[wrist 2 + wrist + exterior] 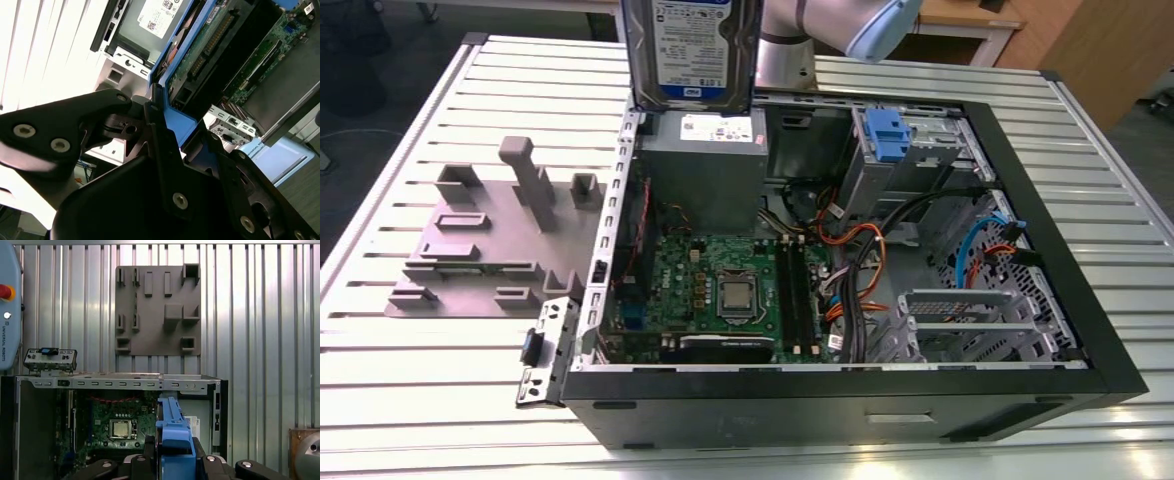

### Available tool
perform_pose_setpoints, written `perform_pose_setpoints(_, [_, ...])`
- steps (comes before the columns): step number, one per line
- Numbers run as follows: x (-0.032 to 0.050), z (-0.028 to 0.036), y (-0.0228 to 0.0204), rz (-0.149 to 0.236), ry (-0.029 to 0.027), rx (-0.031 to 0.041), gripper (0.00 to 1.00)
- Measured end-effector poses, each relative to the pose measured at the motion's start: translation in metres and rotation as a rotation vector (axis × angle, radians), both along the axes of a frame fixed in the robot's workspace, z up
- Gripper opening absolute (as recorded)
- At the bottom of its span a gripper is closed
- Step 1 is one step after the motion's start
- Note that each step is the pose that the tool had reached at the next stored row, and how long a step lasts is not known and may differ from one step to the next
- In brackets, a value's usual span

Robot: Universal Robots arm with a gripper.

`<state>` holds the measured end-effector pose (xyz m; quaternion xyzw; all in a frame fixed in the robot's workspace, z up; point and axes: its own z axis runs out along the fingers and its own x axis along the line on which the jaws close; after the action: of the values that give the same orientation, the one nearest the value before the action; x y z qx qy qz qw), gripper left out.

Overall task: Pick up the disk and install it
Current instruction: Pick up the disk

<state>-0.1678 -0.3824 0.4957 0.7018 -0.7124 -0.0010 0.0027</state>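
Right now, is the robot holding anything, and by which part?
Yes: the gripper grips the disk by the edge of its blue bracket, above the case.

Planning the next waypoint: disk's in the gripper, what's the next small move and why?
Probably shift it toward the exterior view's right, keeping high. The gripper is shut on the disk, which hangs upright above the power supply, while the drive bays sit on that side.

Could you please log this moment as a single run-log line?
claw: shut on the disk | disk: held upright above the open computer case | install: not yet done
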Motion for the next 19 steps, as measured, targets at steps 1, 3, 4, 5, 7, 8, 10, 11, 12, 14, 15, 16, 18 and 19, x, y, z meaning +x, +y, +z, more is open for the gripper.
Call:
perform_pose_setpoints(1, [0.0005, 0.0, 0.0, 0.0, 0.0001, 0.0, 0.36])
perform_pose_setpoints(3, [0.0012, 0.0, 0.0, 0.0, 0.0, 0.0, 0.36])
perform_pose_setpoints(4, [0.0016, 0.0, 0.0, 0.0, 0.0, 0.0, 0.36])
perform_pose_setpoints(5, [0.002, 0.0, 0.0, 0.0, 0.0, 0.0, 0.36])
perform_pose_setpoints(7, [0.0027, 0.0, 0.0, 0.0, 0.0, 0.0, 0.36])
perform_pose_setpoints(8, [0.0031, 0.0, 0.0, 0.0, 0.0, 0.0, 0.36])
perform_pose_setpoints(10, [0.0037, 0.0, -0.0001, 0.0, 0.0, 0.0, 0.36])
perform_pose_setpoints(11, [0.0039, 0.0, -0.0001, 0.0, 0.0, 0.0, 0.36])
perform_pose_setpoints(12, [0.0042, 0.0, -0.0001, 0.0, 0.0, 0.0, 0.36])
perform_pose_setpoints(14, [0.0045, 0.0, -0.0001, 0.0, 0.0, 0.0, 0.36])
perform_pose_setpoints(15, [0.0047, 0.0, -0.0001, 0.0, 0.0, -0.0001, 0.36])
perform_pose_setpoints(16, [0.0049, 0.0, -0.0001, 0.0, 0.0, 0.0, 0.36])
perform_pose_setpoints(18, [0.0054, 0.0, -0.0004, 0.0, 0.0, 0.0, 0.36])
perform_pose_setpoints(19, [0.0056, 0.0, -0.0009, 0.0, 0.0, -0.0001, 0.36])
